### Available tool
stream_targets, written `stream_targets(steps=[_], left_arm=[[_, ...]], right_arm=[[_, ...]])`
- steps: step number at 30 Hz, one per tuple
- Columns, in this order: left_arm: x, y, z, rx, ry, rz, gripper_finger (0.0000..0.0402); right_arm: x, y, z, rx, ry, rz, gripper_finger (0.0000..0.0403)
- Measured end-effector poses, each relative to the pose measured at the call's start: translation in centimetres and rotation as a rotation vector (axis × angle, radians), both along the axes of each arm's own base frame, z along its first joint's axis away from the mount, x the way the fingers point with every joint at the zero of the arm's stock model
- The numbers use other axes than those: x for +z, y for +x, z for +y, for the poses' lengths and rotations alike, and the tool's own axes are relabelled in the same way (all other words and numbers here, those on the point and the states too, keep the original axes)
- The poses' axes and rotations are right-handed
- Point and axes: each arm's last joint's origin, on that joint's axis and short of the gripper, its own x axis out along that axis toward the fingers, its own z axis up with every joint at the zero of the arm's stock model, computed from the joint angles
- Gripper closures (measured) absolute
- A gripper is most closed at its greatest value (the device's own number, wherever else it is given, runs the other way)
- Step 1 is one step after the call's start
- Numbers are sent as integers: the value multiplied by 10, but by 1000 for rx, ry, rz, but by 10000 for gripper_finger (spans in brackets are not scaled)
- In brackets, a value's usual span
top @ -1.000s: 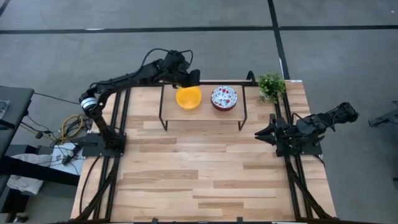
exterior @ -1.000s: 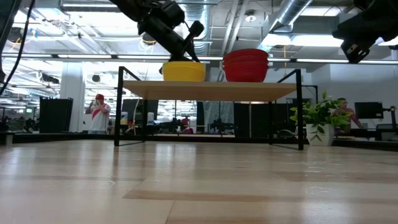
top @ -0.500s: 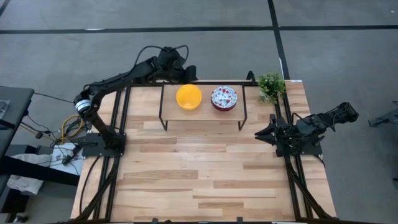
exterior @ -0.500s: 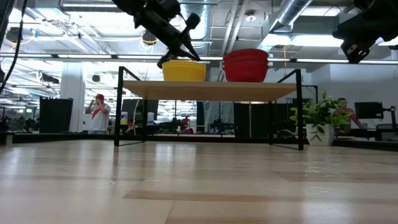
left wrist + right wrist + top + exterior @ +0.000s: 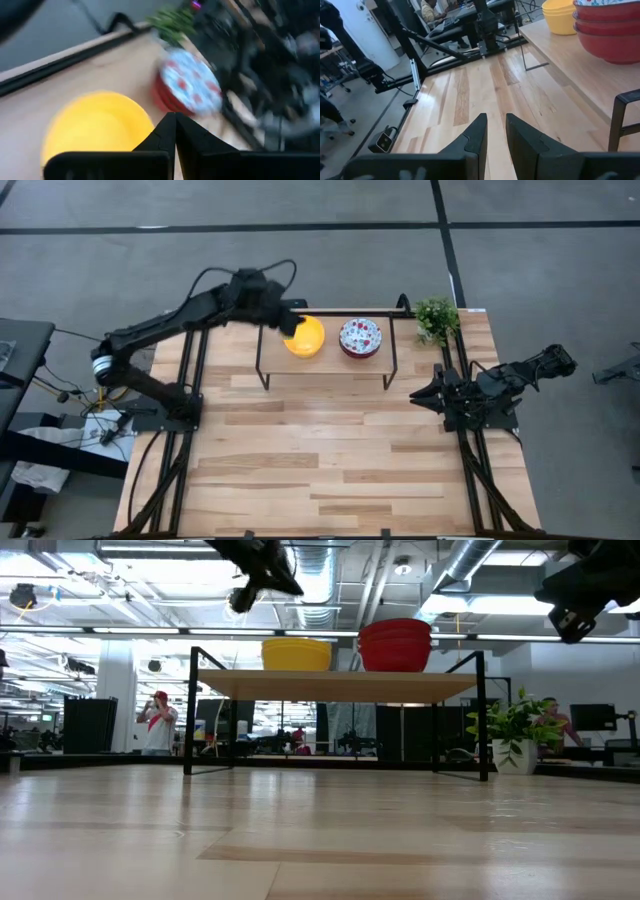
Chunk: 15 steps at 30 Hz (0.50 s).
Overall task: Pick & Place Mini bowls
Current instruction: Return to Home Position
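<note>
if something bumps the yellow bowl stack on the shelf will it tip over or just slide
Probably slide: the yellow bowl stack looks low, wide and nested, so it should move as one stiff piece. The shelf is flat, smooth wood with no lip showing at the front, so a firm push might carry it off. The left gripper hangs above it.

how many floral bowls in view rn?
3 floral bowls, nested in one stack on the shelf beside the yellow stack. High view shows only the top one; right wrist view shows all three rims.
</note>
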Motion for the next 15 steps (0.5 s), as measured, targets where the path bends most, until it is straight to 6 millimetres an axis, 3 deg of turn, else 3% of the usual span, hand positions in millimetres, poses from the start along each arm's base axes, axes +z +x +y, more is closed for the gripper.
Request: stream_targets(steps=[6, 15], left_arm=[[-2, -27, -49, -178, 132, -10, 396], [-10, -92, -93, -271, 176, -125, 392]], right_arm=[[0, 0, 0, -12, 45, 6, 342], [1, 0, 0, -20, 77, -3, 342]])
